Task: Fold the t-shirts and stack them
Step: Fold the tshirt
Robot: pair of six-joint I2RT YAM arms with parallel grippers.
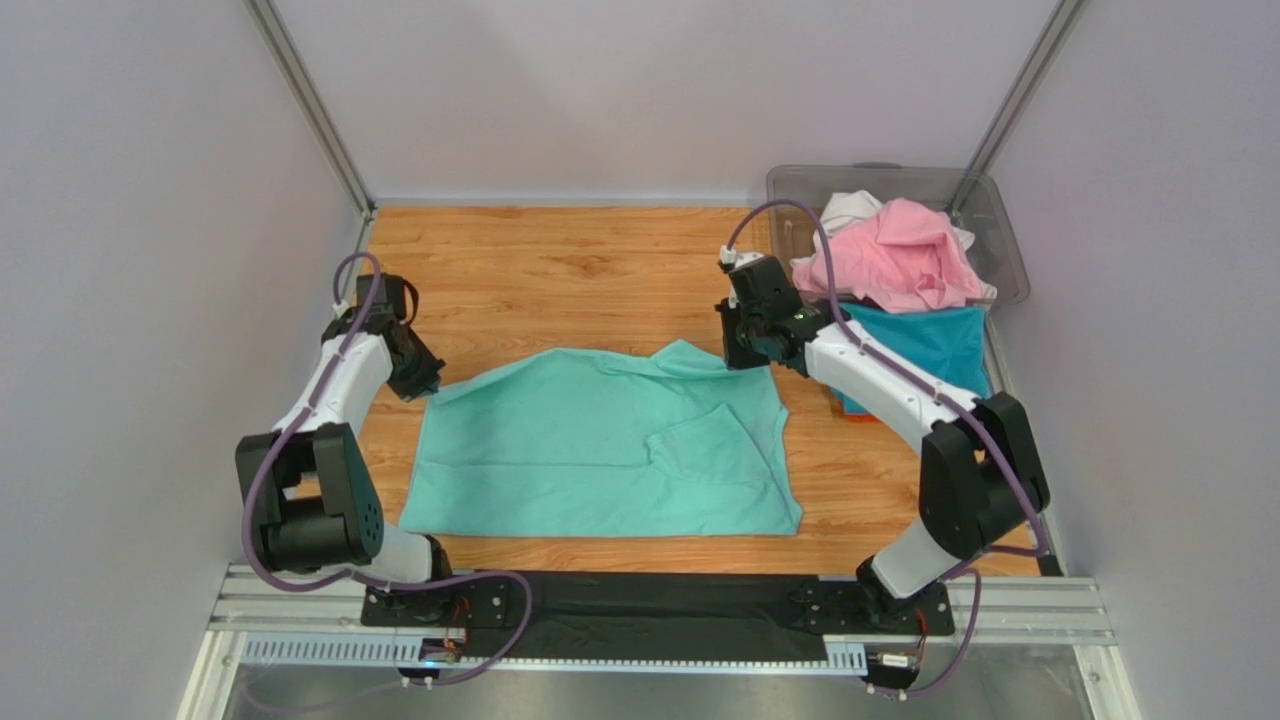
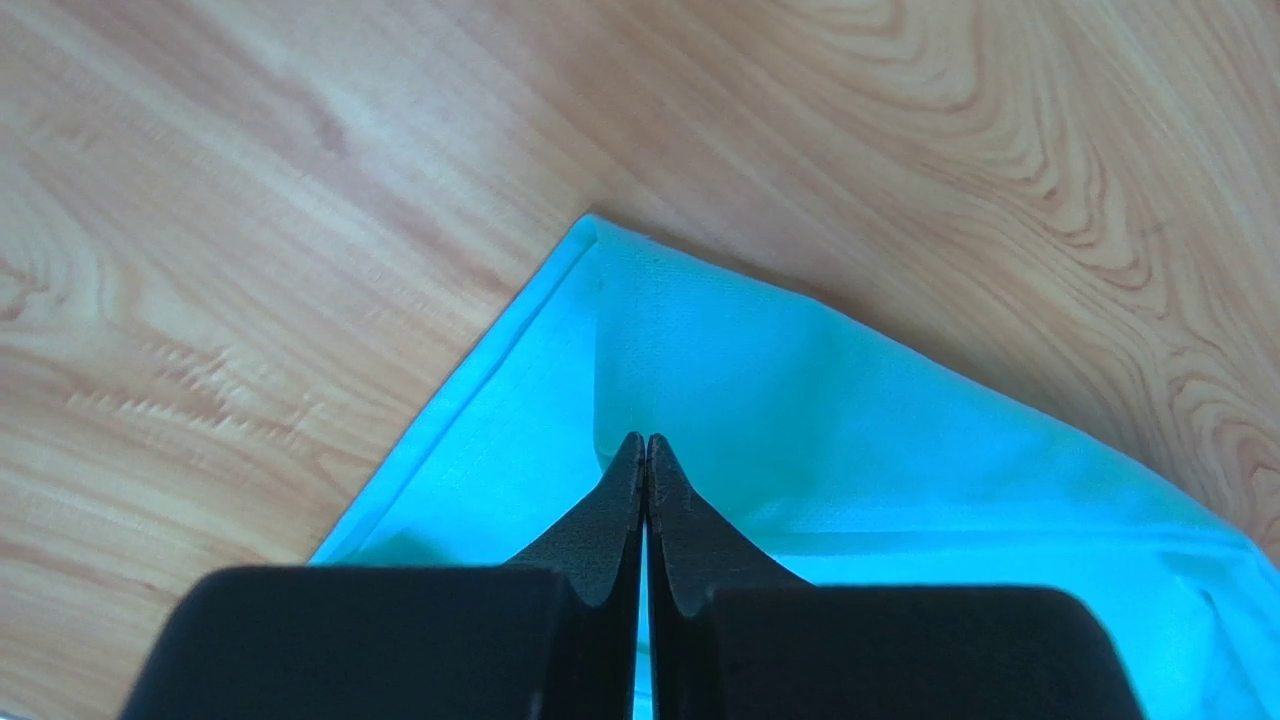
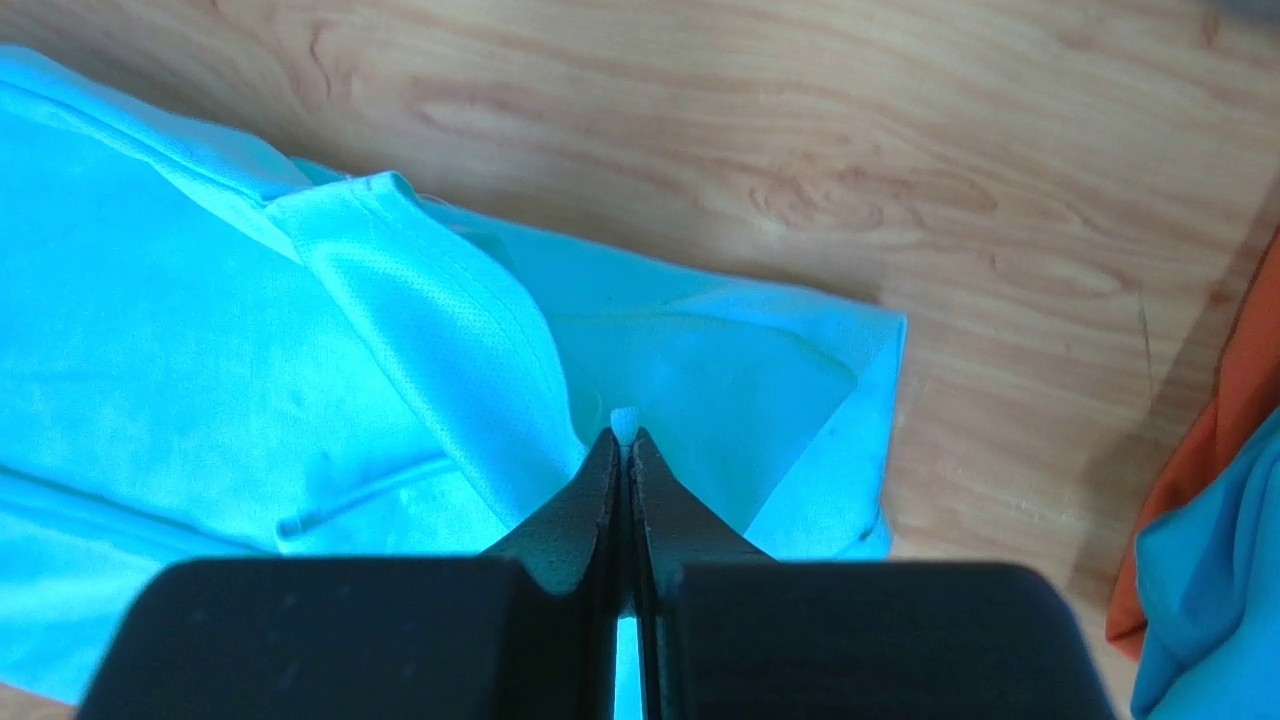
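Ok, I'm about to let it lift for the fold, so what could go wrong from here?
The right gripper pinches only a sliver of the mint green t-shirt at its very tip, so that corner may slip out on the lift. The sleeve lies flopped over the body, so folding now could trap a lump.

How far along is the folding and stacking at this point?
Done: nothing stacked; mint green t-shirt lies flat, one sleeve turned in. In hand: left tool and right tool pinch its far corners. Left: pink shirt, white shirt, teal shirt, orange shirt, heaped at the bin.
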